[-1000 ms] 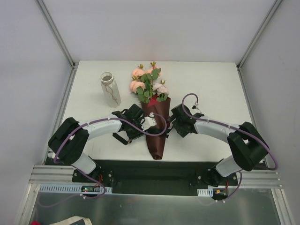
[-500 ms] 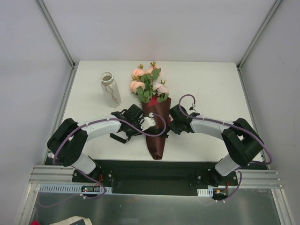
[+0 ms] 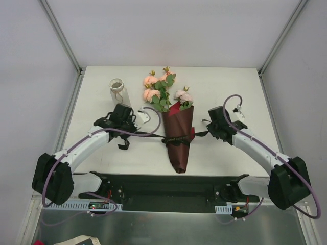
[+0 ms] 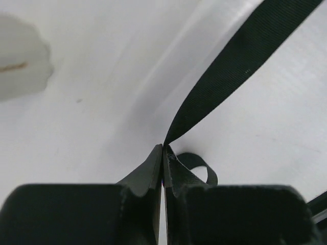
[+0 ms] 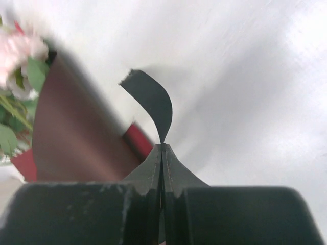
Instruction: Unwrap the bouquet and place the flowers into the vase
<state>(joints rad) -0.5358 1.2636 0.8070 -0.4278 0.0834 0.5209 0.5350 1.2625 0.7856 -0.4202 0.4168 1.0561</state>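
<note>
Top external shows you open table (image 3: pixel 230 92) right of the bouquet (image 3: pixel 178 148), lying centrally, cone tip toward the near edge, blooms far, while left pincer (image 4: pixel 162 153) and right pincer (image 5: pixel 161 150) each pinch its black ribbon (image 4: pixel 230 61).

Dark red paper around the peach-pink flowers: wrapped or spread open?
Wrapped. The dark red paper forms a closed cone around the peach-pink flowers, with the black ribbon circling its middle.

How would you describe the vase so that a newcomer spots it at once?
On the white table, look left of the bouquet in dark red paper, toward the far edge. The vase stands there: the only tall clear glass cylinder, with a wide round mouth.
</note>
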